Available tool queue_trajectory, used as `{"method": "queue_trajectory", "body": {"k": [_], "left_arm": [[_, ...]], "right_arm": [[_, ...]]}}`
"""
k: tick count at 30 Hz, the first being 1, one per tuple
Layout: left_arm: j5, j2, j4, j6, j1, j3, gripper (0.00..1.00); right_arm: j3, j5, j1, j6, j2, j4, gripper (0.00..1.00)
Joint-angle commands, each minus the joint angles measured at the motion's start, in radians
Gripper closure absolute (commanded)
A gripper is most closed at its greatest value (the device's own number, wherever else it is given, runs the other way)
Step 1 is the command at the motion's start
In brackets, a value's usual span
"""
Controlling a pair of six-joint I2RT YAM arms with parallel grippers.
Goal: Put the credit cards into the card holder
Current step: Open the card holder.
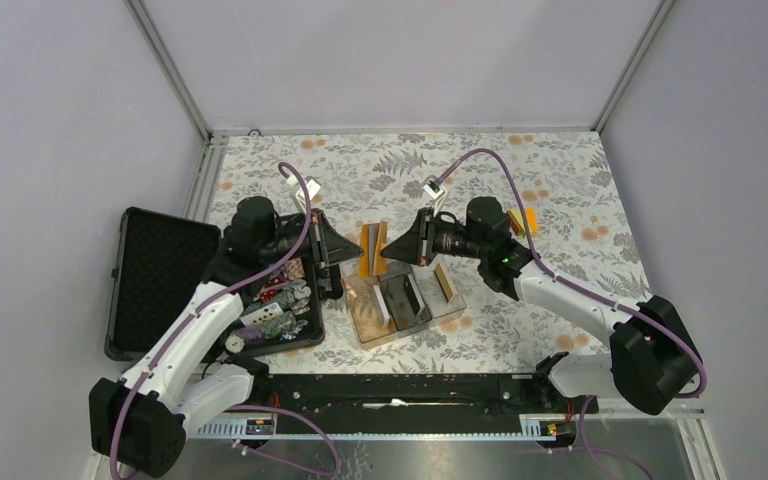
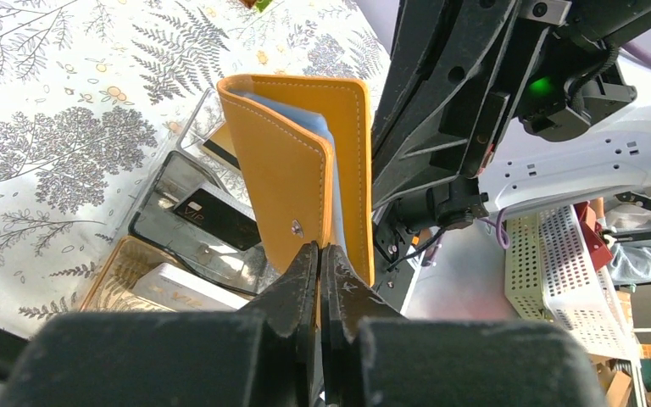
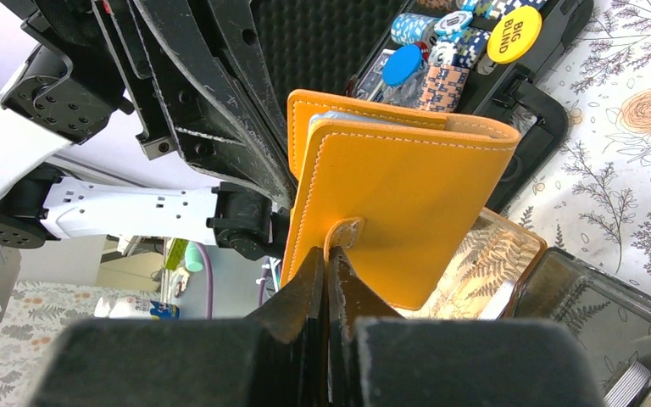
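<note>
The orange card holder [image 1: 371, 249] hangs upright in the air between my two grippers, above the clear tray [image 1: 442, 318]. My left gripper [image 2: 320, 254] is shut on the lower edge of one flap [image 2: 284, 170]. My right gripper [image 3: 326, 259] is shut on the small strap tab of the other flap [image 3: 407, 195]. Pale, clear plastic sleeves sit between the flaps, and their top edges [image 3: 347, 117] also peek out in the right wrist view. Credit cards lie in the tray: a black one [image 2: 217, 217] and a white one [image 2: 182, 290].
An open black hard case [image 1: 160, 275] lies left of the tray, with colourful chips [image 3: 445, 47] in its right half. A small orange object [image 1: 530, 220] lies behind the right arm. A black rail [image 1: 400, 390] runs along the near table edge.
</note>
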Motion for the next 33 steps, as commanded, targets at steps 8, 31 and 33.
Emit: {"method": "queue_trajectory", "body": {"k": [8, 31, 33], "left_arm": [[-0.115, -0.015, -0.052, 0.057, 0.002, 0.03, 1.0], [-0.34, 0.588, -0.118, -0.074, 0.071, 0.405, 1.0], [-0.371, 0.613, -0.12, -0.081, 0.071, 0.401, 1.0]], "right_arm": [[0.028, 0.253, 0.009, -0.106, -0.075, -0.21, 1.0], [0.556, 0.31, -0.199, -0.266, 0.562, -0.484, 1.0], [0.596, 0.325, -0.208, -0.281, 0.61, -0.526, 1.0]]}}
